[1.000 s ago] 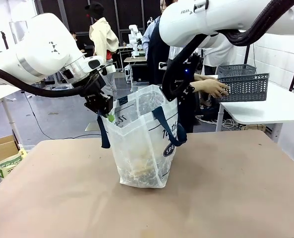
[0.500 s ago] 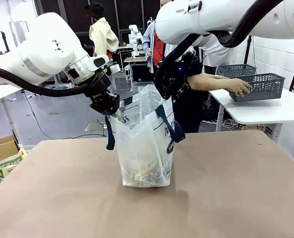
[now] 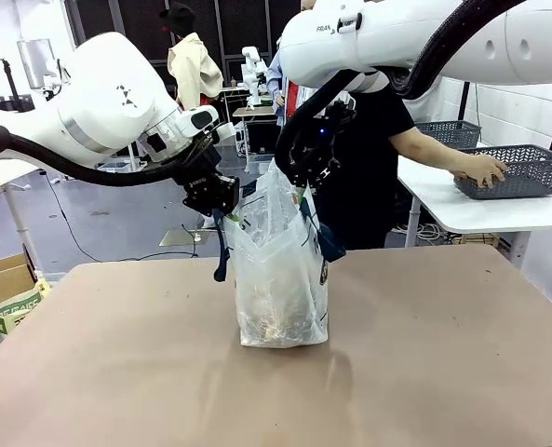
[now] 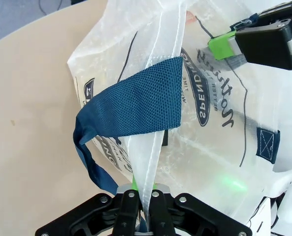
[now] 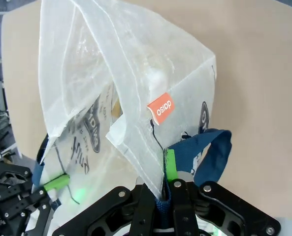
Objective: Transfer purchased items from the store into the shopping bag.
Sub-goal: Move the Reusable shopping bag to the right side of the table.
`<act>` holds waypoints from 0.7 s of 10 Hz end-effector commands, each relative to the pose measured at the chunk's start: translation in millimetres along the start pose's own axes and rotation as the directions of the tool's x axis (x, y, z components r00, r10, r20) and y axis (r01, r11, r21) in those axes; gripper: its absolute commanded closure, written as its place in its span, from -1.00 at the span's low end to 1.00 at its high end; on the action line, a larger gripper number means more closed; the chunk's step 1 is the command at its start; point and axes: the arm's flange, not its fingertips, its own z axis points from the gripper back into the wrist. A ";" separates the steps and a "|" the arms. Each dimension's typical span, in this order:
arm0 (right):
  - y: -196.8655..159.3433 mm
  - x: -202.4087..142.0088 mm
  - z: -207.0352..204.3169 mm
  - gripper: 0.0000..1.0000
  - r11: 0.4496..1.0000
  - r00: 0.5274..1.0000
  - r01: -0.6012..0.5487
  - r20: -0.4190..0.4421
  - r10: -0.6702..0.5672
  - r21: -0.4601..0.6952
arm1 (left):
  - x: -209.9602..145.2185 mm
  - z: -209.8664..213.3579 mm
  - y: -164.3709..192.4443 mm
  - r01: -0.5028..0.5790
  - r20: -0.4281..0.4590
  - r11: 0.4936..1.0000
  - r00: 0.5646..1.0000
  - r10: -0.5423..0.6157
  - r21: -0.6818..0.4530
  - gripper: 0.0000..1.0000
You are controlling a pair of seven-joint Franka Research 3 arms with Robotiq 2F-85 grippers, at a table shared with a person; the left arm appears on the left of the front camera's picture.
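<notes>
Seemingly loaded, the translucent navy-strapped shopping bag is pinched mid-frame by left gripper and right gripper; synchronized lifting seems needed.

Two glossy white, rounded robot arms, the left arm and the right arm, carry black ribbed cables. The left gripper and the right gripper are black with green pads. The person wears a black short-sleeved top.
</notes>
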 end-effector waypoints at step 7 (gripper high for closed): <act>9.7 7.8 2.1 1.00 0.985 0.991 0.134 0.016 -0.136 0.108 | 19.8 -5.6 -13.8 -0.052 0.062 0.997 0.997 0.056 -0.059 1.00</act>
